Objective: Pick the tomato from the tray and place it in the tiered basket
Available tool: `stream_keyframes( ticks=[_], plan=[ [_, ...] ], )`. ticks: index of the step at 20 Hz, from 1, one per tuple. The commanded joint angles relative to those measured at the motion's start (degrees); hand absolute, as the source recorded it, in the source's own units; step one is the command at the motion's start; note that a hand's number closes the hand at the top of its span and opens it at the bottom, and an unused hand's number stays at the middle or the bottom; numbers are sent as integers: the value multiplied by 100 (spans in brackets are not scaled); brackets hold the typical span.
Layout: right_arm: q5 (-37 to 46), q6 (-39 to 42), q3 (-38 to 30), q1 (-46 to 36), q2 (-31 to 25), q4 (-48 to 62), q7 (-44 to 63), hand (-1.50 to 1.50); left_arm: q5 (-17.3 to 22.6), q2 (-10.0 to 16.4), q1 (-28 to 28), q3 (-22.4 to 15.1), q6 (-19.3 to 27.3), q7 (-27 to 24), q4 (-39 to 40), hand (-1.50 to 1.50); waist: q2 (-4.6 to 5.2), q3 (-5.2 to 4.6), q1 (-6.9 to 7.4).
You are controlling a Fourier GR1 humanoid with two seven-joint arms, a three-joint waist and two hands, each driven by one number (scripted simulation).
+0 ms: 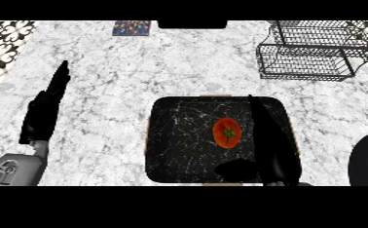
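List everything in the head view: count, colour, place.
red round tomato: one, red with a green stem mark, right of centre on the tray
black square tray with white veining: one, black, near middle of the counter
dark wire tiered basket: one, dark grey, far right of the counter
white-grey marble counter: one, white-grey, under everything
multicoloured flat rectangle: one, mixed colours, far edge, left of centre
black flat block: one, black, far edge, centre
black-and-white patterned patch: one, far left corner
dark rounded shape: one, black, right edge, cannot tell what
left hand: one, black, open, resting at the left, fingers up
right hand: one, black, open, over the tray just right of the tomato
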Motion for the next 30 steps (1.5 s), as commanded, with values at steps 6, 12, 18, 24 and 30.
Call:
stream_keyframes(
  ticks=[6,12,18,24,30],
  plan=[
    [172,561,-445,-160,728,525,784,-150,-151,-172,80,42,-7,94,-178,0,7,4,29],
    [754,479,-235,168,1219,664,744,-150,-180,-193,-97,194,-183,137,-103,0,3,3,-1],
    [658,531,-607,419,1383,1021,97,-150,-428,-431,308,215,-125,-212,-102,0,5,5,13],
    [629,638,-716,327,1610,1178,-92,-150,-560,-467,86,457,-366,-85,-75,0,6,5,0],
    [-101,975,-1409,-216,1622,2207,-775,150,-542,-485,179,607,-609,-144,-96,0,12,6,19]
  ],
)
